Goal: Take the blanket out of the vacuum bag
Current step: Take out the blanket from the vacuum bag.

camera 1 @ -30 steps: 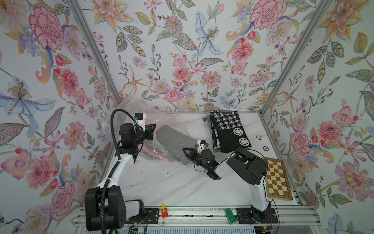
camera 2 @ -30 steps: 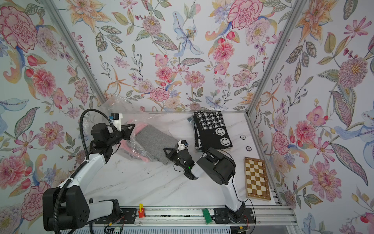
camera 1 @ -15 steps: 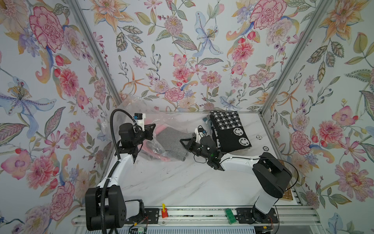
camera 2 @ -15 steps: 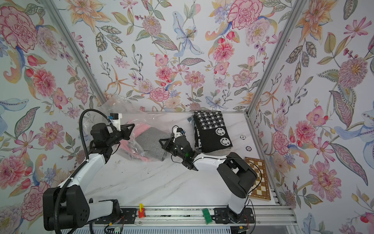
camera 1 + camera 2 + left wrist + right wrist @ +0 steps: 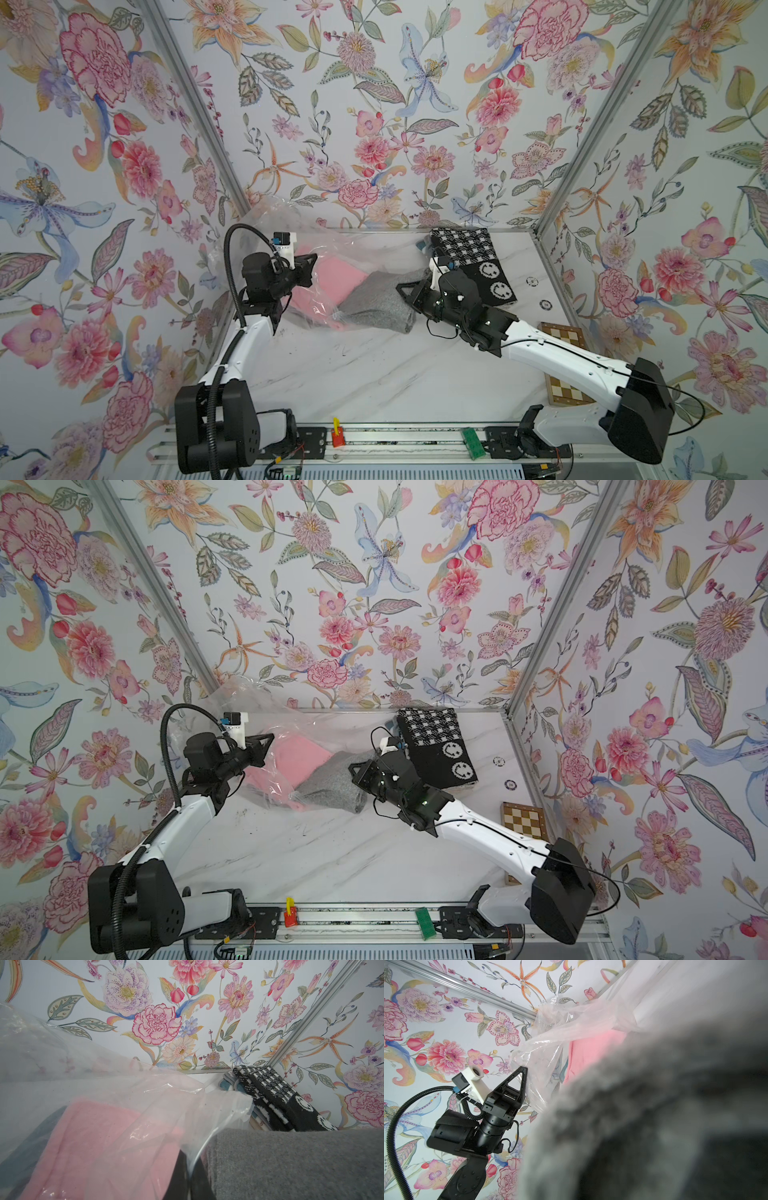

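The grey blanket (image 5: 376,301) lies roughly half out of the vacuum bag (image 5: 336,249) at the back left of the table (image 5: 374,374), overlapping the pink blanket (image 5: 330,278) inside. My worry: a pull could drag the pink one along by friction, or the slick film could slide out of the left gripper (image 5: 312,266) so the whole bag follows. That gripper is pressed together on the film at the bag's mouth. The right gripper (image 5: 405,291) is nipped onto the grey blanket's edge (its wrist view is half grey fuzz, so I judge the bite shallow).
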Available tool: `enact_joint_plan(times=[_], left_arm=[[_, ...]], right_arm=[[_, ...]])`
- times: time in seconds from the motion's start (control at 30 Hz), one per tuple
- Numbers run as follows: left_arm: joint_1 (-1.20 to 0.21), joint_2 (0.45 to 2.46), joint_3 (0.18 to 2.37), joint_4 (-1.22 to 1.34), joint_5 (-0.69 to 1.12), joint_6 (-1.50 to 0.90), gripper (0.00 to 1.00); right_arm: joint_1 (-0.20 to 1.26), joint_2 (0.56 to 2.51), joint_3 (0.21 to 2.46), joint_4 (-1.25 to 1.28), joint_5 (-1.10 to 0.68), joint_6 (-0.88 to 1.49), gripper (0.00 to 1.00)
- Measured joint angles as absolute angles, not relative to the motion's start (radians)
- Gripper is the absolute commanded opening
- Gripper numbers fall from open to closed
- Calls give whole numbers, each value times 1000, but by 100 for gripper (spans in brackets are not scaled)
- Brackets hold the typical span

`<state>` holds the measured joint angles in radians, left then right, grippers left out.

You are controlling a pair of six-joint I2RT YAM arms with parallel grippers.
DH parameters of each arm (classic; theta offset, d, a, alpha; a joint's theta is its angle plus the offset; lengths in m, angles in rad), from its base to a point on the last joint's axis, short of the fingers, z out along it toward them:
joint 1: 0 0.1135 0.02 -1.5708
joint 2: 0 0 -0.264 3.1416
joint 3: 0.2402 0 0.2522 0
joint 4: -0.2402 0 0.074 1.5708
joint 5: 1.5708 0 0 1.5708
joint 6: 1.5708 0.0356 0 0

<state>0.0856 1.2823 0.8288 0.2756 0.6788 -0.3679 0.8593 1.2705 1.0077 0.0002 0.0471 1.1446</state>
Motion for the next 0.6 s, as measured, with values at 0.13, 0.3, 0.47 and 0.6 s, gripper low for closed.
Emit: enact_joint_plan(times=[0.13, 0.3, 0.47, 0.6], left_arm=[[90, 1282, 829, 281, 682, -376, 1], [93, 1282, 829, 291, 686, -383, 1], [93, 1281, 820, 295, 694, -383, 2], [93, 1268, 809, 294, 697, -383, 2]], right_arm=[[823, 1183, 1043, -121, 84, 1143, 0], [756, 1111, 1105, -242, 124, 1137, 0], [689, 1088, 1210, -354, 143, 1121, 0], [619, 1090, 1318, -416, 135, 1097, 0]])
